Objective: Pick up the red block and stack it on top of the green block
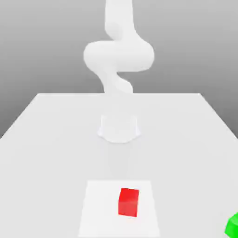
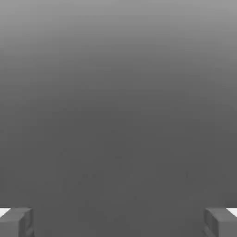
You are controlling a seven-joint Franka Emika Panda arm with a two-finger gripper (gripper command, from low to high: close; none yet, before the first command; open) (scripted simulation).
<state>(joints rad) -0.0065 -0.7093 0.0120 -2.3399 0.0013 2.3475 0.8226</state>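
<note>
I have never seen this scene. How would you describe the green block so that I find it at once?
Start from the wide white table in the exterior view, with the white robot arm at its far side. Go to the near edge, at the exterior view's right corner: the small matte green cube sits there, partly cut off. The small matte red cube has the same shape but sits near the middle.

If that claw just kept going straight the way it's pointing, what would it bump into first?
Most likely nothing but bare surface. In the hand view the gripper has its fingers spread wide, with plain grey ahead between them. The red block and green block don't appear in that line, though depth is hard to judge.
</note>
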